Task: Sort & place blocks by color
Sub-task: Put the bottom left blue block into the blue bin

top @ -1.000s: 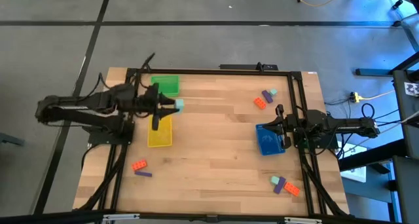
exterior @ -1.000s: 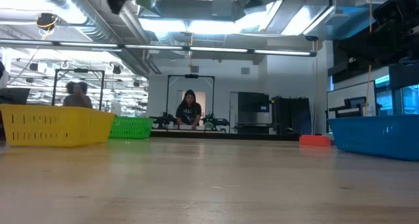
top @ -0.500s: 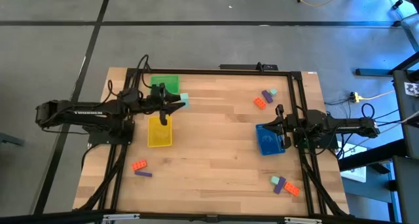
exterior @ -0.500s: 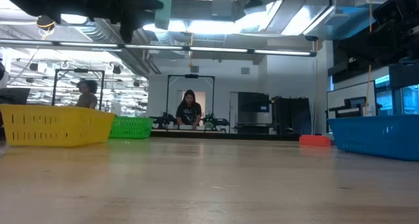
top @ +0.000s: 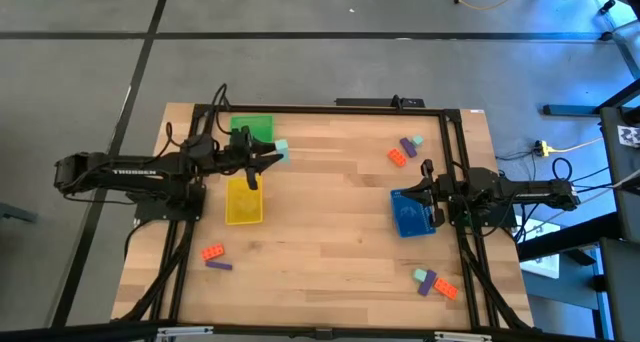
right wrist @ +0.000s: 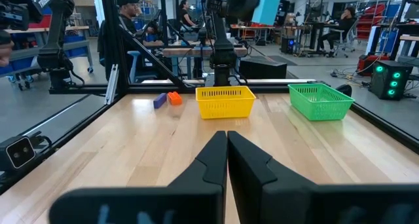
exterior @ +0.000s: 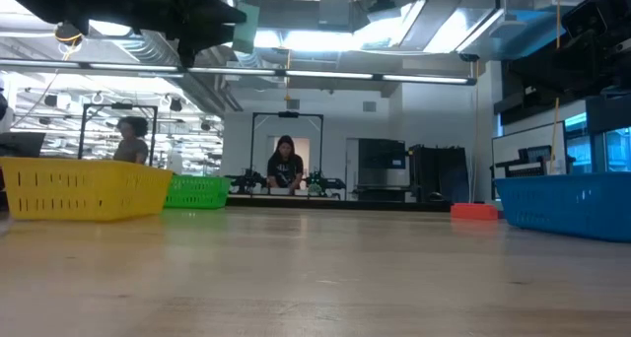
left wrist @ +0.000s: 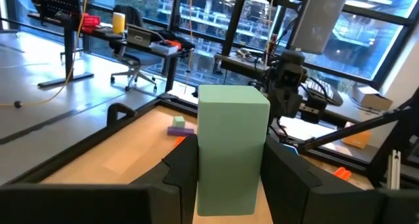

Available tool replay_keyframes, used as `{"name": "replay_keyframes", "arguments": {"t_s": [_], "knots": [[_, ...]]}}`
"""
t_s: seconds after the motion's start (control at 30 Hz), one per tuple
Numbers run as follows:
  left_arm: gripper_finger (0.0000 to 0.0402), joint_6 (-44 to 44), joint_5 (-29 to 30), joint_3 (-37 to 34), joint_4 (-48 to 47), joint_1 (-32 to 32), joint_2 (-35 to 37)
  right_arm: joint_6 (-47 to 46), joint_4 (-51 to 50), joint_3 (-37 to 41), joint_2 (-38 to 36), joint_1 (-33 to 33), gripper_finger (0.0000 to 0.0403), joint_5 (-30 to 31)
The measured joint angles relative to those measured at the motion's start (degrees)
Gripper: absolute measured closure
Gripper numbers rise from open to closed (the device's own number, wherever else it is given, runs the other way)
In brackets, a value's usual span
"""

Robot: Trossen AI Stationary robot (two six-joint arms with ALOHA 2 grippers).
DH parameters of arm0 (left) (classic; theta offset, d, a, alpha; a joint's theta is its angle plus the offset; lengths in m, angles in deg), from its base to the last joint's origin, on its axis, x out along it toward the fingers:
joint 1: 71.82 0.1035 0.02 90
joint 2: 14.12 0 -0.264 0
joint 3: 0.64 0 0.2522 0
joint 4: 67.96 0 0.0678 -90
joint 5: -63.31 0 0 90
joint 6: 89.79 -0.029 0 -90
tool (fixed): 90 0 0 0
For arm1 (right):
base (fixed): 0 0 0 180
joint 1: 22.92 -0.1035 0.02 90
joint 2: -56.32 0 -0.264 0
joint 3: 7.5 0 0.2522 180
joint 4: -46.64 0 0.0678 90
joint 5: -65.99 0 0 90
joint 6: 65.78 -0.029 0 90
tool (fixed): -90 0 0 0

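**Teal block held aloft between green and yellow trays**

A light teal rectangular toy block [left wrist: 232,149] is held between the fingers of the left gripper [top: 268,156], raised clear of the wooden bench [top: 330,222]. In the left wrist view the block is seen standing on end between the two dark fingers, its long axis running across them.

From above, the held block is seen just beyond the near corner of the green square plastic tray [top: 252,130] and just past the far edge of the yellow square plastic tray [top: 244,200]. The green tray is judged the closer of the two, lying to the side of the gripper towards the bench's far edge. Which tray is meant for teal cannot be told.

The right gripper [top: 430,194] is closed and empty, parked over the edge of the blue square plastic tray [top: 409,213].

The remaining blocks lie loose in three clusters of orange-red, purple and teal: far right [top: 404,149], near right [top: 434,281], and near left [top: 213,256]. The near-left cluster is closer to the left arm; the two right-hand clusters are closer to the right arm.

White lettering is visible on the left arm's upper link, but it cannot be read. No other labels are legible.
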Motion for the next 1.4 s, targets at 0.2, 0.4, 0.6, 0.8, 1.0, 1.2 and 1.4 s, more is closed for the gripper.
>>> {"name": "replay_keyframes", "arguments": {"t_s": [0.2,0.4,0.6,0.8,1.0,1.2,1.4], "knots": [[0.0278,0.1,0.0,0.0,0.5,0.0,0.0,0.0,0.0,0.0,0.0,0.0,0.0386,0.0],[0.0278,0.4,0.0,0.0,0.5,0.0,0.0,-12.6,1.9,0.0,0.0,0.0,0.0386,-0.3],[0.0278,0.4,0.0,0.0,0.5,0.0,0.0,-33.2,16.0,0.0,0.0,0.0,0.0386,4.9],[0.0278,1.8,-0.9,0.0,0.6,0.0,0.0,-29.8,26.1,0.0,0.0,0.1,0.0386,16.3],[0.0278,3.0,-1.8,3.1,0.4,0.0,-1.4,-28.3,37.2,-1.7,3.9,0.2,0.0386,17.5],[0.0278,0.1,-8.1,9.6,-0.7,0.0,-8.0,-28.6,26.1,-11.5,16.8,0.2,0.0386,15.1],[0.0278,0.1,-9.1,14.8,-0.9,-0.3,-15.4,-24.9,19.1,-23.0,32.4,0.2,0.0357,15.0]]}}
